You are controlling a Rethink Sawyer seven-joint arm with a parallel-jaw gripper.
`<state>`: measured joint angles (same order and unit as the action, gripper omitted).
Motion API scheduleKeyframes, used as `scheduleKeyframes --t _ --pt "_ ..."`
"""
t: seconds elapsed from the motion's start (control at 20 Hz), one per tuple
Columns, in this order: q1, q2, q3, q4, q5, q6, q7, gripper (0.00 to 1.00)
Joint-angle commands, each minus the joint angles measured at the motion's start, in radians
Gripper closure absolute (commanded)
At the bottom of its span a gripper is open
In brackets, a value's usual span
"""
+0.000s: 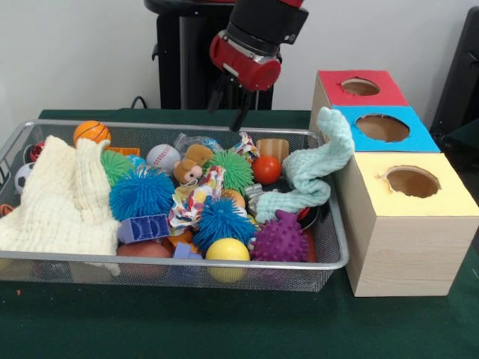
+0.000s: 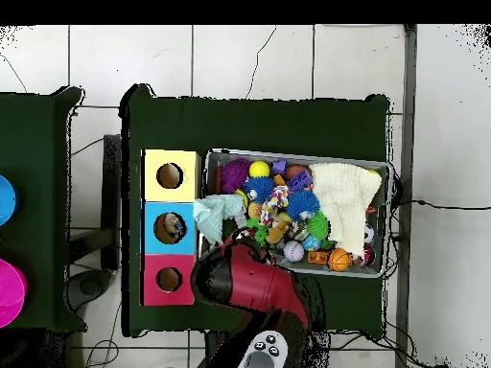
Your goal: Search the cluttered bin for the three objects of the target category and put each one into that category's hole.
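A wire-mesh bin point(image 1: 333, 258) fills the left and middle of the front view, heaped with toys. Spiky rubber balls stand out: two blue ones point(image 1: 142, 193), two green ones point(image 1: 230, 169) and a knobbly purple one point(image 1: 282, 238) at the lower right of the heap. Smooth balls lie among them: a small basketball point(image 1: 91, 132) at the upper left, a baseball point(image 1: 162, 156), a red ball point(image 1: 266, 170) and a yellow ball point(image 1: 227, 250) at the front rim. A cream waffle-weave cloth point(image 1: 63, 198) covers the left end, and a pale green cloth point(image 1: 310, 168) drapes over the right rim against the boxes. A small plush bear point(image 1: 191, 166) sits mid-bin. Right of the bin stand three wooden boxes with round holes, topped yellow point(image 1: 412, 187), blue point(image 1: 383, 129) and red point(image 1: 359, 87). The gripper point(image 1: 239, 112) hangs at upper centre above the bin's far rim; it is open. No writing is readable
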<state>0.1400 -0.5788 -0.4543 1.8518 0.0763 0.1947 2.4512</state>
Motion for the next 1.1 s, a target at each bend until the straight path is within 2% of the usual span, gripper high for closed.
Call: scheduleKeyframes --t 0.05,0.35,0.65,1.1 --pt "-0.03 0.025 0.142 0.036 -0.005 -0.018 0.084 0.0" --pt "-0.046 0.107 0.111 -0.006 -0.047 -0.103 0.065 0.0" --pt "-0.02 0.182 0.042 -0.052 -0.059 -0.2 0.067 0.0" --pt "-0.019 0.228 0.04 -0.047 -0.034 -0.268 0.067 0.0"
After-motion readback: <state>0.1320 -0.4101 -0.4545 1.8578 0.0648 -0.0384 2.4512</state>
